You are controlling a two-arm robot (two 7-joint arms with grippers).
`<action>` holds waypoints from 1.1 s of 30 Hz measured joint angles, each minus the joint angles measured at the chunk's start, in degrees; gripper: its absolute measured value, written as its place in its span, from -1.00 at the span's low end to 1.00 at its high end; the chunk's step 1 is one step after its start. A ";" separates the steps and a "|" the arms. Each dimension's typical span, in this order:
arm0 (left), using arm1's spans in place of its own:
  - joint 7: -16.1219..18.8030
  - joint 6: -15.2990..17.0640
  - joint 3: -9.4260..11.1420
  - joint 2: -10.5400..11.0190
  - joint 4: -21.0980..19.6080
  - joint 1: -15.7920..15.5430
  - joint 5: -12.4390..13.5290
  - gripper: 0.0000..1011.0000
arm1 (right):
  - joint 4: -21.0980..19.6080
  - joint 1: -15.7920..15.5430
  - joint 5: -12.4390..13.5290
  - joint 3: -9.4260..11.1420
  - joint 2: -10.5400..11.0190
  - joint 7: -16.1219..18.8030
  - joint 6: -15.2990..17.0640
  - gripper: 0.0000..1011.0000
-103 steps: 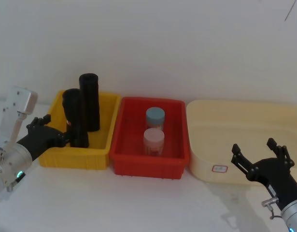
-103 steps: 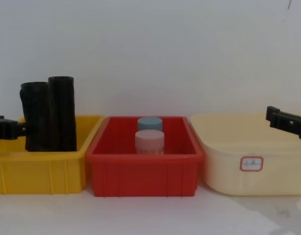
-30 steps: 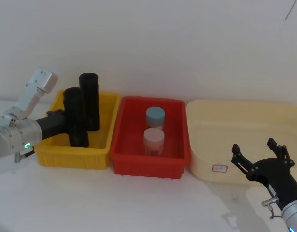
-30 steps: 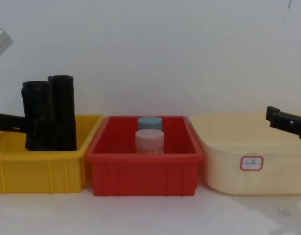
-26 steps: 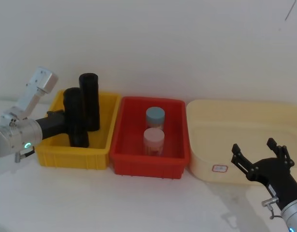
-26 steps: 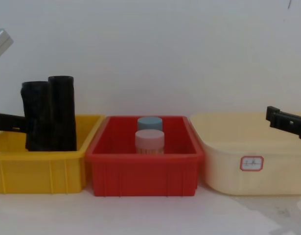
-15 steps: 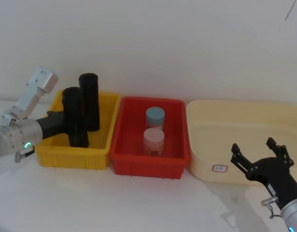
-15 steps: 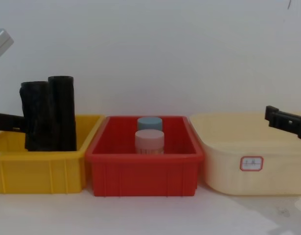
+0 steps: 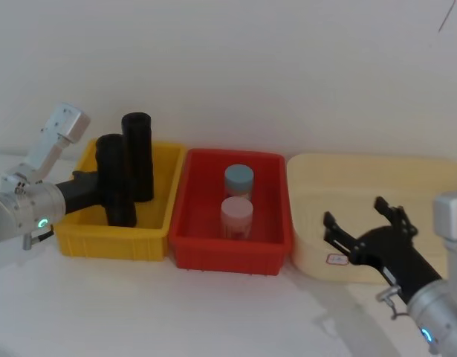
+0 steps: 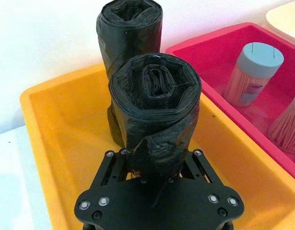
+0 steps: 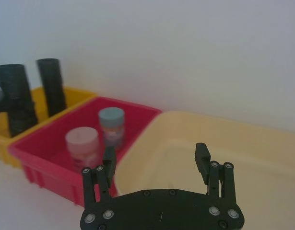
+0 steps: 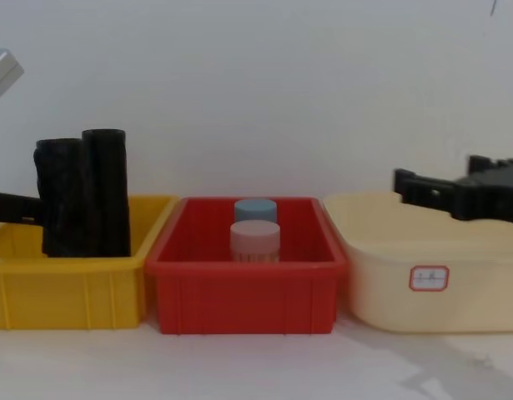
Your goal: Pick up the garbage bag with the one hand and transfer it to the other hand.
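Status: first step under way, transfer not yet made. You have the bag (image 9: 114, 178) at the left of the head view, upright with its lower end inside the yellow bin (image 9: 113, 242). The left gripper (image 9: 100, 192) reaches in from the left edge, its jaws closed on the bag's lower half. Whether the bag is clear of the bin floor you cannot tell. The right gripper (image 9: 356, 222) hovers at the lower right of the head view, over the near rim of the cream tub (image 9: 362, 167), jaws spread wide and empty, well apart from the bag. Left to do, by my reading: lift the bag out, bring the two grippers together, close the right jaws on it, release the left.

Materials:
- Bag: black film, crinkled, tightly rolled and soft, with folds spiralling in at the top.
- Taller roll (image 9: 137, 152): black, straighter, just behind the bag but not touching it.
- Yellow and red bins (image 9: 228, 260): rigid moulded plastic, rectangular, ribbed front walls.
- Tub: smooth, rounded corners, small label on its front.
- Two jars in the red bin: one blue-capped (image 9: 238, 181), one pink-capped (image 9: 236, 216), both cylindrical.
- Table (image 9: 176, 312): white, matte.
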 joint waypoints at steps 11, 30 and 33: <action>-0.01 0.00 0.00 0.00 0.04 -0.04 -0.01 -0.21 | 2.95 9.45 0.24 -4.82 -2.46 5.10 8.97 0.98; 0.00 -0.01 -0.01 0.00 0.04 -0.03 0.00 -0.21 | 15.42 22.72 0.69 -11.26 -7.99 9.50 18.29 0.98; 0.00 -0.02 -0.01 0.00 0.04 -0.04 0.00 -0.21 | 17.41 23.94 0.44 -12.03 -8.62 9.75 19.06 0.98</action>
